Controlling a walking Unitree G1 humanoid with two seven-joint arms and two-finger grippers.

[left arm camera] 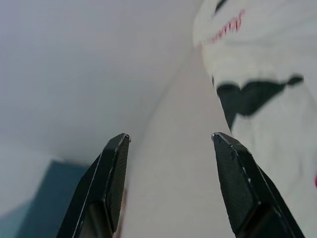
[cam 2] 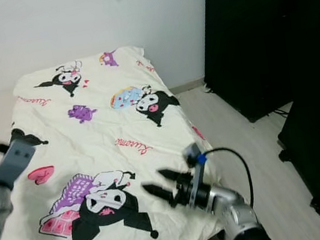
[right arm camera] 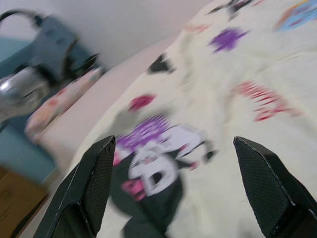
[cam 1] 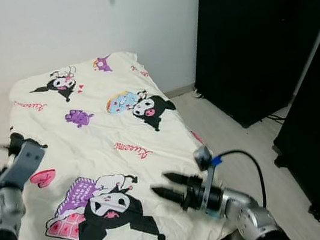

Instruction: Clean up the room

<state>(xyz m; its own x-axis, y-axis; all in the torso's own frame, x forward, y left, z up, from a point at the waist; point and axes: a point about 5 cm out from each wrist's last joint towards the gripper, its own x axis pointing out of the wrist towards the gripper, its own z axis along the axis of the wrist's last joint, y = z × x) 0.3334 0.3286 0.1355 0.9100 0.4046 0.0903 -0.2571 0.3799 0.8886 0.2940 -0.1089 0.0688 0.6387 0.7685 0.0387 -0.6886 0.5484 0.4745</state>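
Both grippers gape empty — left gripper [left arm camera: 168, 186], right gripper [cam 1: 165, 186] — over the cartoon-print blanket [cam 1: 105, 122] beside a black wardrobe [cam 1: 245, 39]

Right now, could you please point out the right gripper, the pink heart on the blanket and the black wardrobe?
right gripper [cam 1: 165, 186], left eye view, between its fingertips.
pink heart [cam 1: 43, 178], left eye view, its middle.
black wardrobe [cam 1: 245, 39], left eye view, its front.

Right hand [right arm camera: 173, 188] fingers spread wide over blurred cartoon-print blanket [right arm camera: 237, 114]; left arm [right arm camera: 34, 74] beyond.

I'm looking at a white wall [cam 1: 72, 24] standing behind the bed, pale wood flooring [cam 1: 243, 143] running alongside, and a black wardrobe [cam 1: 245, 39] looming nearby.
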